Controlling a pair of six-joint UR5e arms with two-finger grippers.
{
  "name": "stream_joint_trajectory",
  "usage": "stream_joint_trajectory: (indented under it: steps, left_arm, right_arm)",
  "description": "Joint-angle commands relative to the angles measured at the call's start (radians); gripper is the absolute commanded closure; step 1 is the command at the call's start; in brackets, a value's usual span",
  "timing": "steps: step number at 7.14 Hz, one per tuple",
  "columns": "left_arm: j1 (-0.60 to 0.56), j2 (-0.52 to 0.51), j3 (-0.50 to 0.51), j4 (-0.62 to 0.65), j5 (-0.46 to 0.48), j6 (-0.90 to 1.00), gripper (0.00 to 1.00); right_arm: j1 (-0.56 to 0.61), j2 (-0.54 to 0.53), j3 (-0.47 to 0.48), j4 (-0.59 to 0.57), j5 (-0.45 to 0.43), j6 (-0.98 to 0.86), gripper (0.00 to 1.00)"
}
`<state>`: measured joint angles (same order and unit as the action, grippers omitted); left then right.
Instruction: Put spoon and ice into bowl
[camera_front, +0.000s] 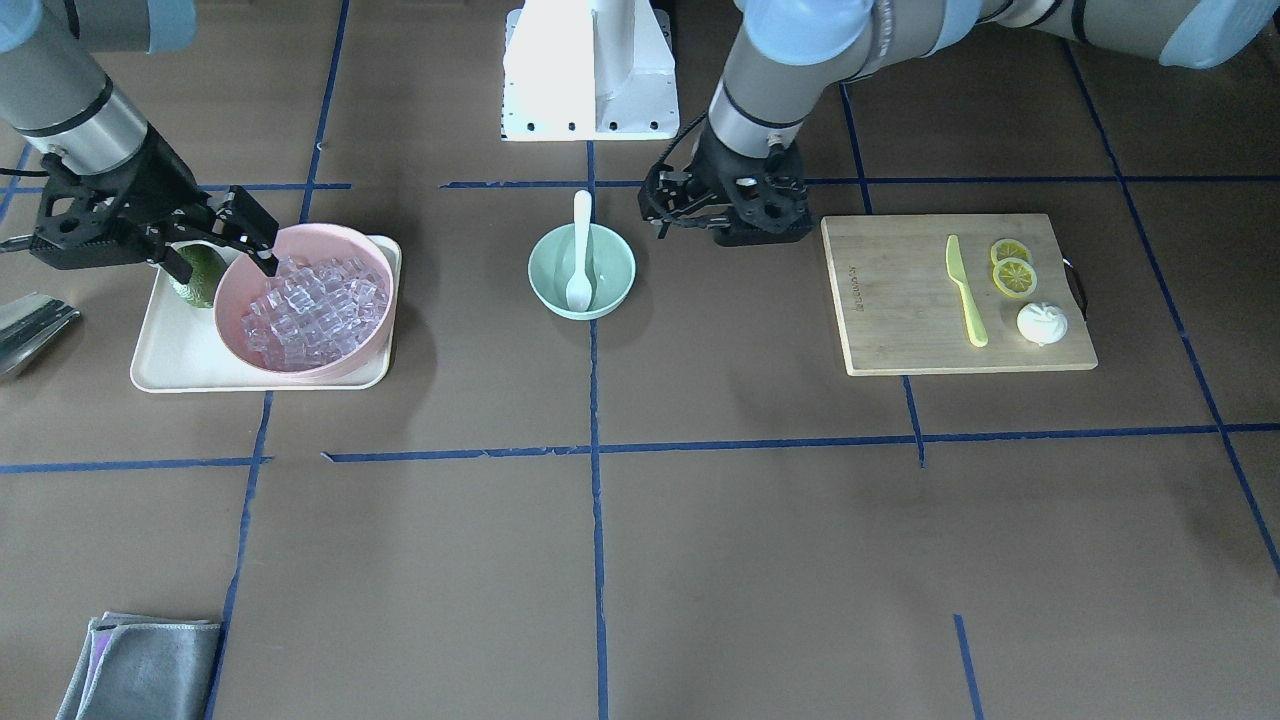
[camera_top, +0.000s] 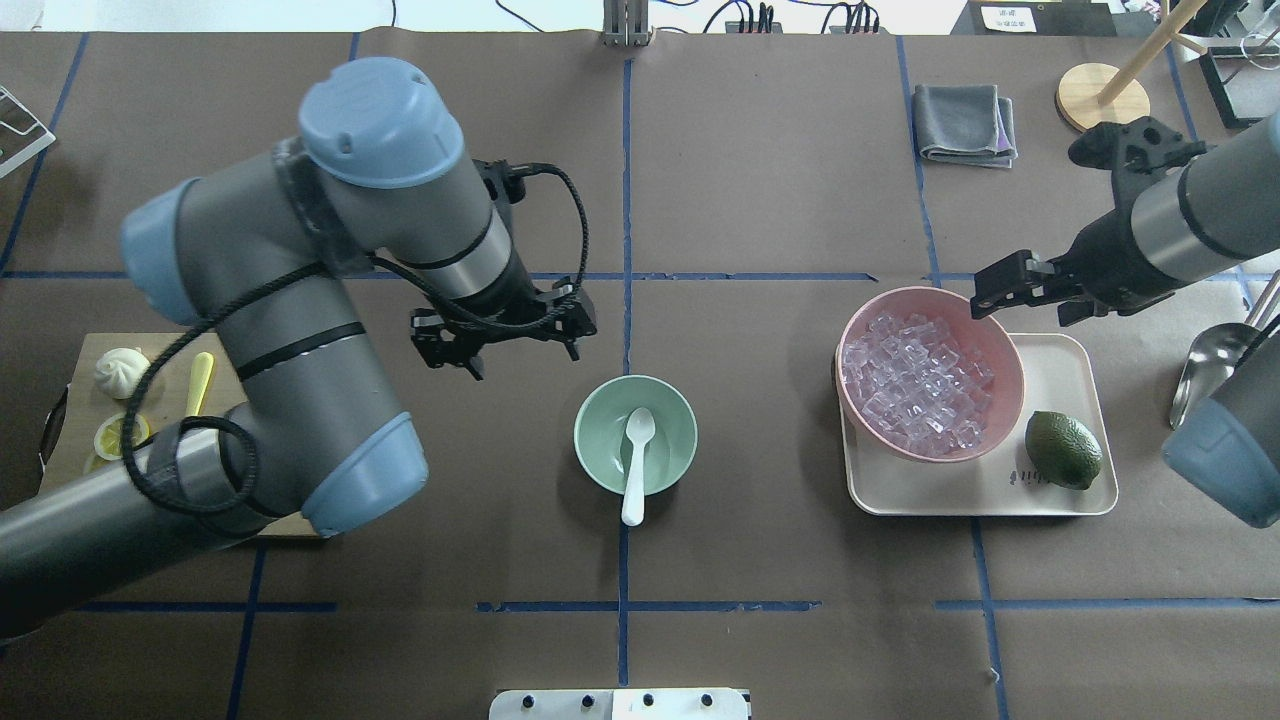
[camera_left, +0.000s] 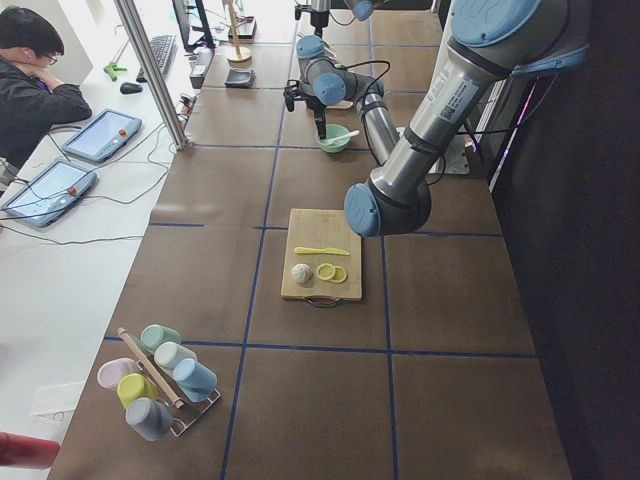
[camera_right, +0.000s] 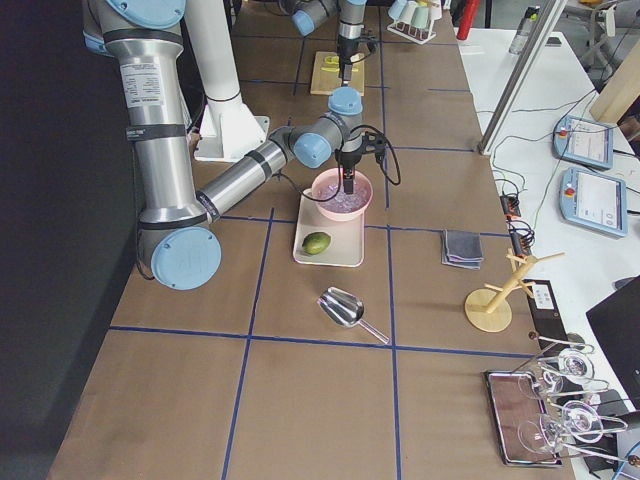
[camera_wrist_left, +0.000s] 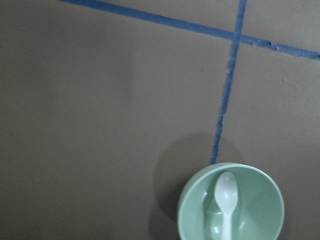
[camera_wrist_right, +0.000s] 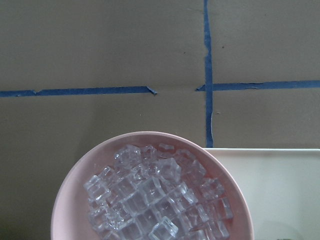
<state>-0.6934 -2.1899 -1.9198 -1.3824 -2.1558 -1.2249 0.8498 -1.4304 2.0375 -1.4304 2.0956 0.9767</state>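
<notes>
The white spoon (camera_front: 581, 250) lies in the mint-green bowl (camera_front: 615, 272) at the table's middle, scoop inside and handle resting over the rim on the robot's side; both also show in the overhead view (spoon (camera_top: 636, 460), bowl (camera_top: 600, 440)) and in the left wrist view (spoon (camera_wrist_left: 226, 197), bowl (camera_wrist_left: 262, 210)). The ice (camera_top: 915, 385) fills the pink bowl (camera_top: 1003, 350) on a cream tray (camera_top: 1060, 375). My left gripper (camera_top: 505, 335) hangs open and empty just beside the green bowl. My right gripper (camera_top: 1025, 290) is open and empty over the pink bowl's far rim, above the ice (camera_wrist_right: 150, 195).
An avocado (camera_top: 1063, 450) lies on the tray next to the pink bowl. A cutting board (camera_front: 900, 300) holds a yellow-green knife (camera_front: 965, 295), lemon slices and a white bun. A metal scoop (camera_top: 1200, 365) lies beside the tray. A grey cloth (camera_top: 965, 122) lies at the far side.
</notes>
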Motion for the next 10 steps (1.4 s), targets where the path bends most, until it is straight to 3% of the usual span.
stream_joint_trajectory:
  steps: [1,4,8,10]
  left_arm:
    - [-0.073,0.11,-0.096,0.019,-0.002,0.105,0.0]
    - [-0.109,0.2,-0.186,0.045,-0.003,0.14,0.0]
    - [-0.126,0.239,-0.209,0.057,-0.003,0.142,0.0]
    - [-0.127,0.245,-0.22,0.057,-0.004,0.142,0.0]
  right_arm:
    - [-0.078,0.016,-0.026,0.004,-0.07,0.01,0.01]
    - [-0.132,0.019,-0.069,0.002,-0.081,0.004,0.03]
    - [-0.15,0.019,-0.088,0.001,-0.107,-0.018,0.24]
    - [-0.15,0.021,-0.089,-0.001,-0.12,-0.041,0.28]
